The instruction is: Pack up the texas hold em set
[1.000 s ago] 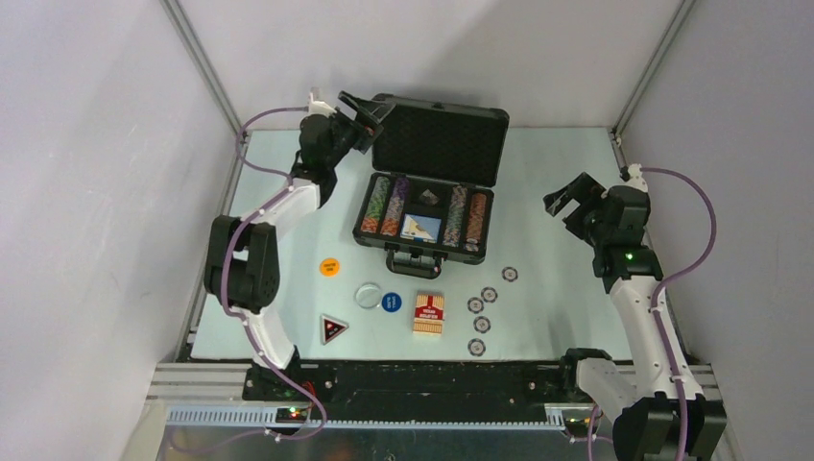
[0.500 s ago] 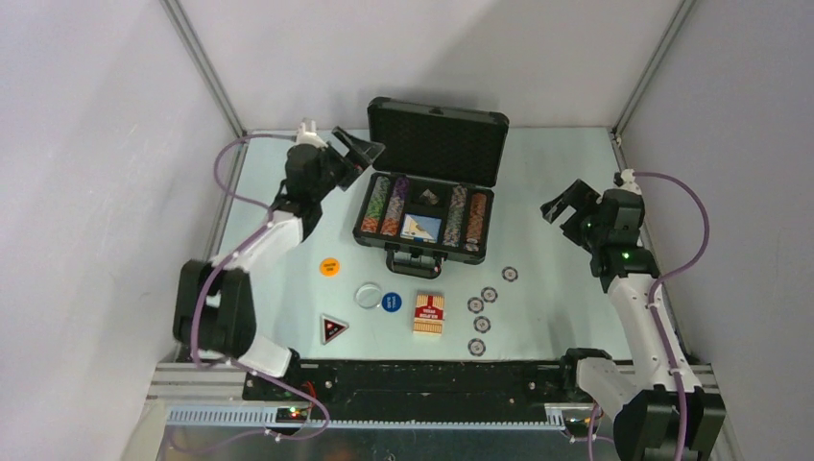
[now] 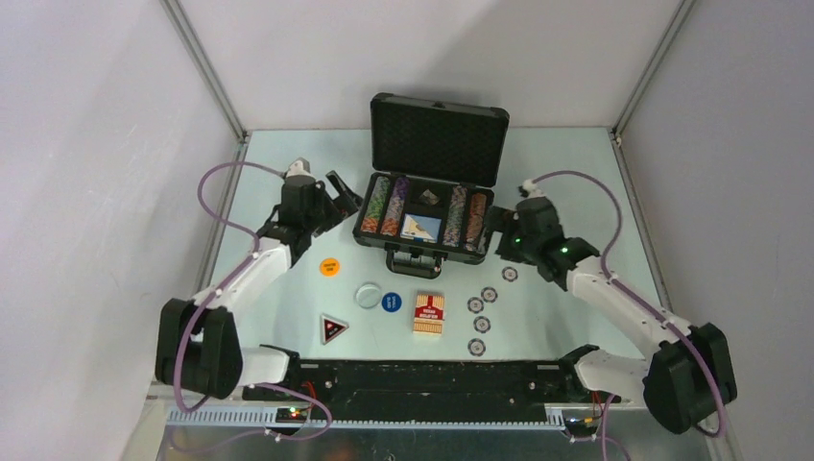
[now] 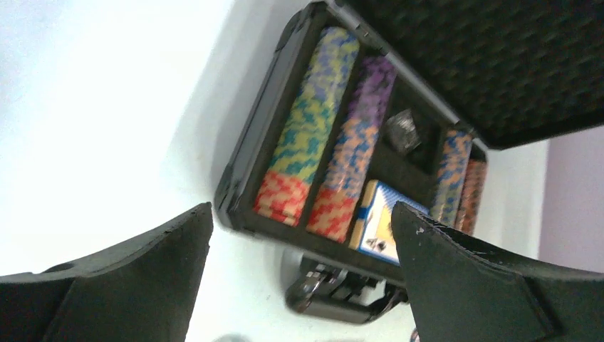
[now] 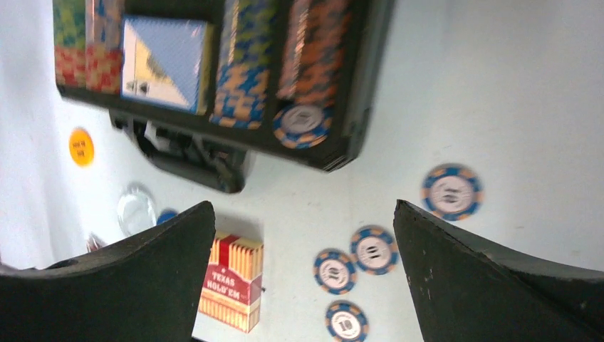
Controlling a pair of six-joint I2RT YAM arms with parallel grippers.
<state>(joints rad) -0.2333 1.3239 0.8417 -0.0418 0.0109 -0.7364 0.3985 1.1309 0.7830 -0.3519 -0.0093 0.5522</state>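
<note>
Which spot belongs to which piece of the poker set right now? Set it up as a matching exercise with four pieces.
Pieces:
1. red card box
2. orange button
3. dark triangular marker
4. blue box

Places:
A. inside the open case, middle compartment
B. on the table, between the blue button and the loose chips
C. on the table, nearer and left of the clear button
D. on the table, level with the case handle, to its left

Pairs: 1-B, 2-D, 3-C, 4-A.
</note>
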